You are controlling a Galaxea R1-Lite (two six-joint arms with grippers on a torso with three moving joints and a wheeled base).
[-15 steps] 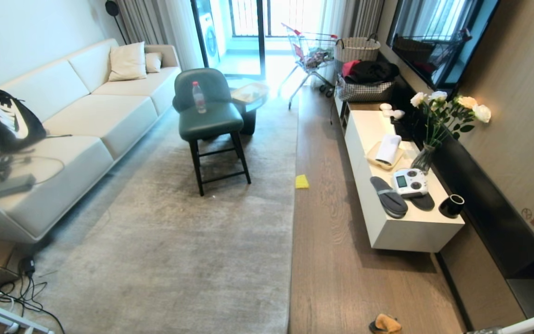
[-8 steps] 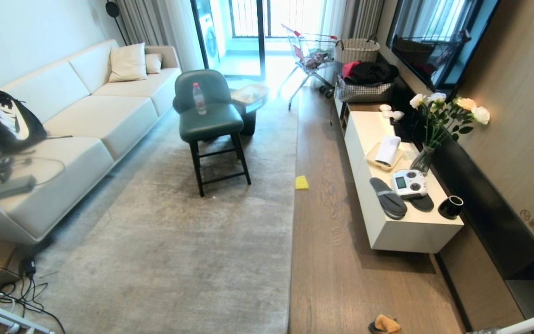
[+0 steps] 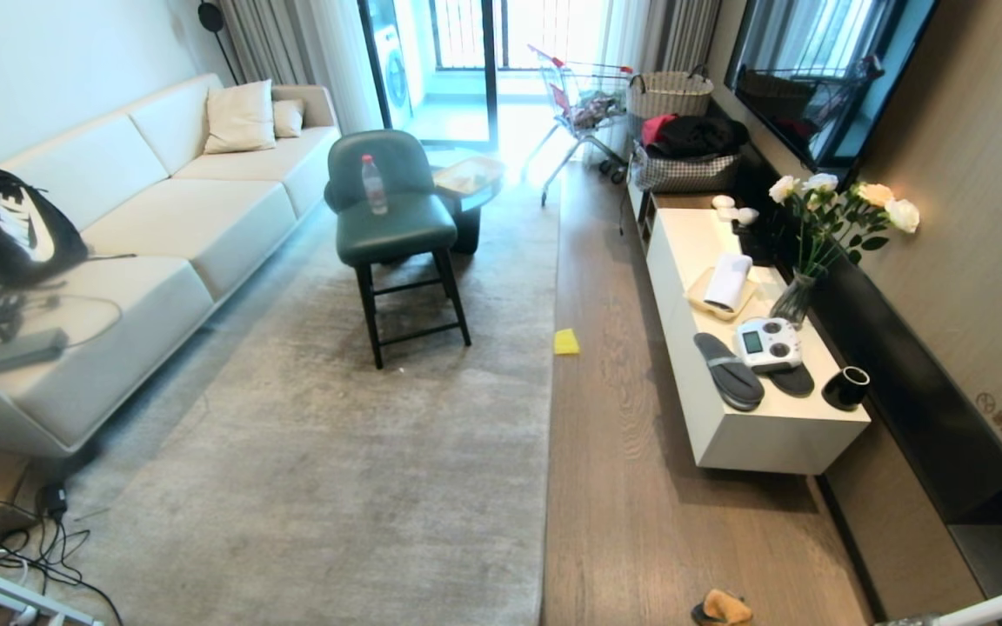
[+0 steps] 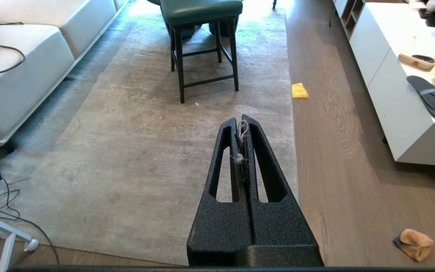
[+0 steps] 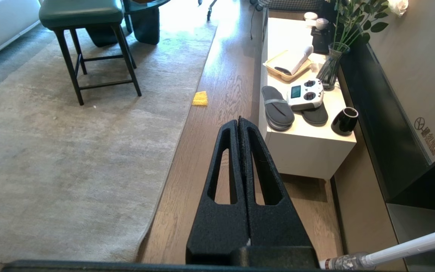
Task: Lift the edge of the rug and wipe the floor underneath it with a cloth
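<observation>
The pale grey-beige rug (image 3: 336,469) covers the middle of the room. Its right rug edge (image 3: 548,452) runs straight along the wooden floor (image 3: 640,504), and its rounded near corner (image 5: 142,241) lies flat. The fluffy orange-yellow cloth (image 3: 721,607) lies on the floor (image 4: 353,196) at the near right, well clear of the rug; it also appears in the left wrist view (image 4: 414,243). My left gripper (image 4: 241,119) hangs above the rug near its edge (image 4: 295,151), shut, with only wisps of grey fluff stuck between the fingers. My right gripper (image 5: 239,120) hangs shut and empty over the floor (image 5: 187,181). Neither gripper is in the head view.
A flat yellow square (image 3: 566,341) lies at the rug's border farther off. A green chair (image 3: 397,230) with a bottle stands on the rug, and a sofa (image 3: 144,226) is on the left. A white low cabinet (image 3: 753,417) lines the right. Cables (image 3: 40,548) trail at the near left.
The whole view has crept very slightly, a shift of the camera. Nothing in the room has moved.
</observation>
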